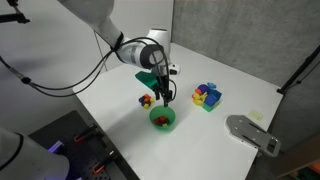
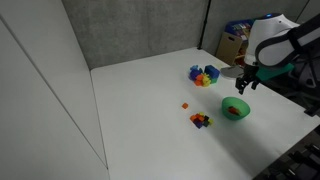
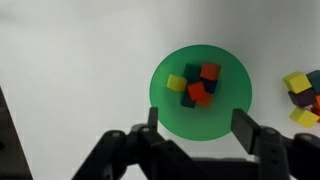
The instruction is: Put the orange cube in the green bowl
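Note:
The green bowl (image 3: 166, 108) lies directly below my gripper (image 3: 197, 124), whose jaws are open and empty and hang a little above the near rim. In the bowl lie several small blocks: a yellow one, red and orange-red ones (image 3: 209, 72) and dark ones. A tiny orange cube (image 2: 185, 104) lies alone on the white table, away from the bowl (image 2: 243, 114). In both exterior views the gripper (image 1: 162, 98) (image 2: 243, 88) hovers just above the bowl (image 1: 171, 126).
A blue, yellow and purple pile of blocks (image 1: 207, 96) (image 2: 204, 75) (image 3: 300, 95) stands beside the bowl. A small cluster of mixed blocks (image 1: 146, 100) (image 2: 201, 120) lies on its other side. A grey device (image 1: 252, 133) sits near the table's edge.

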Controlling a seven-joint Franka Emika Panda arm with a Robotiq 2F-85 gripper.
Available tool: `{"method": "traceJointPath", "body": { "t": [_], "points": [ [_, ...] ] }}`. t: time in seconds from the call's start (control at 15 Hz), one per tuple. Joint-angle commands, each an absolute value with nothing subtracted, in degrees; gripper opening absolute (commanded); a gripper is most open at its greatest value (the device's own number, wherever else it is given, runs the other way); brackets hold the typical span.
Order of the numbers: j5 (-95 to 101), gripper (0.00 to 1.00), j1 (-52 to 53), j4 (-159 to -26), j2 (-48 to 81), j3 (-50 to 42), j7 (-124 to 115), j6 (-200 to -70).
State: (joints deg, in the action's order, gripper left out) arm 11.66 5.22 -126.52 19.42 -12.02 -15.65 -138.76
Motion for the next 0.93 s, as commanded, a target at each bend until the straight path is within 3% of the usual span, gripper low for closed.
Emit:
{"method": "traceJointPath", "body": {
  "t": [0.0,0.47,0.87],
  "points": [
    [12.66,1.0,3.93,-128.9,12.34,-10.86,-16.77,-135.71],
    [7.31,1.0,1.66,-130.01,0.35,-6.92,-13.91,-130.38],
    [1.49,1.0,0.94,-128.37,-9.02,-4.05,-9.97,-118.44]
  ]
}}
